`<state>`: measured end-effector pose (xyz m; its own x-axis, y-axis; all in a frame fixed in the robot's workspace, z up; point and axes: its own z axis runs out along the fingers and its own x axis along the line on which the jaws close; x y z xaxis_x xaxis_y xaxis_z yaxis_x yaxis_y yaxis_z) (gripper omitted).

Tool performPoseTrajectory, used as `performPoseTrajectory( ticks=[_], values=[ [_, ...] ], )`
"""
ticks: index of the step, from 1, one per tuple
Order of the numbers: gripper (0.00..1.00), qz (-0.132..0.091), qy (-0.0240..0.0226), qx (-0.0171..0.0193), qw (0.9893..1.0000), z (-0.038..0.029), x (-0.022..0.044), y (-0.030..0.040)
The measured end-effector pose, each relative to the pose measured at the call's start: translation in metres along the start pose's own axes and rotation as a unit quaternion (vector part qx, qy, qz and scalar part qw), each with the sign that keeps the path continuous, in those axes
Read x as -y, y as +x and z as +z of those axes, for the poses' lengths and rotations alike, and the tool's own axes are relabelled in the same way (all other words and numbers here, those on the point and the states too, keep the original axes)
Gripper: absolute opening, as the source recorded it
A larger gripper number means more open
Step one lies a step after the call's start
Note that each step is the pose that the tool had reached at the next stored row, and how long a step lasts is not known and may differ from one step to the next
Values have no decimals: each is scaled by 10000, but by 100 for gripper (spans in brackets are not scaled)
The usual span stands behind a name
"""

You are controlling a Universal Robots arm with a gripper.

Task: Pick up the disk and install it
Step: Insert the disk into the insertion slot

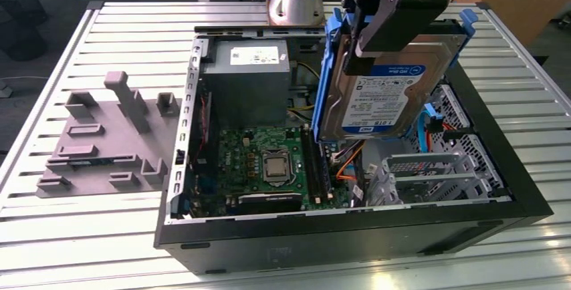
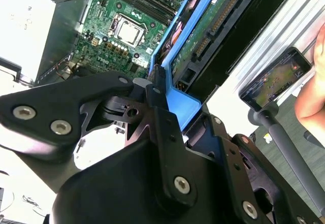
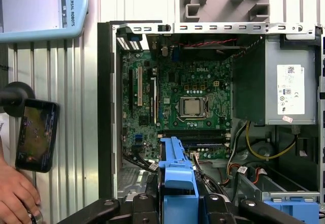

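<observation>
The disk (image 1: 384, 96), a silver hard drive with a white-and-blue label clipped in a blue plastic frame, hangs upright and slightly tilted above the right half of the open computer case (image 1: 357, 213). My gripper (image 1: 382, 39) is shut on the top edge of the frame. In the second wrist view the black fingers (image 2: 157, 99) clamp the blue frame, and the disk's green circuit side (image 2: 203, 36) runs away from them. In the first wrist view the blue frame (image 3: 177, 178) sticks out from the gripper (image 3: 177, 206) over the case's drive area, below the motherboard (image 3: 188, 97).
A grey power-supply box (image 1: 245, 69) fills the case's far corner. A metal drive cage (image 1: 428, 170) and orange cables lie under the disk. Another blue bracket (image 3: 294, 206) sits in the case. A grey fixture plate (image 1: 107, 136) lies at the exterior view's left. A hand (image 3: 15, 193) is near a phone (image 3: 35, 135) on a stand beside the case.
</observation>
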<state>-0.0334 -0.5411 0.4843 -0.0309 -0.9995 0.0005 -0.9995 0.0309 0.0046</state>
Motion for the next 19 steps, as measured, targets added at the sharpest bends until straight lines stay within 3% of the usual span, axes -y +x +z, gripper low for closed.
performPoseTrajectory(
  ticks=[9,14,19],
  values=[
    [36,0,0,1,10000,2,0,3],
    [36,0,0,0,10000,15,5,77],
    [36,0,-2,0,10000,43,117,96]
  ],
)
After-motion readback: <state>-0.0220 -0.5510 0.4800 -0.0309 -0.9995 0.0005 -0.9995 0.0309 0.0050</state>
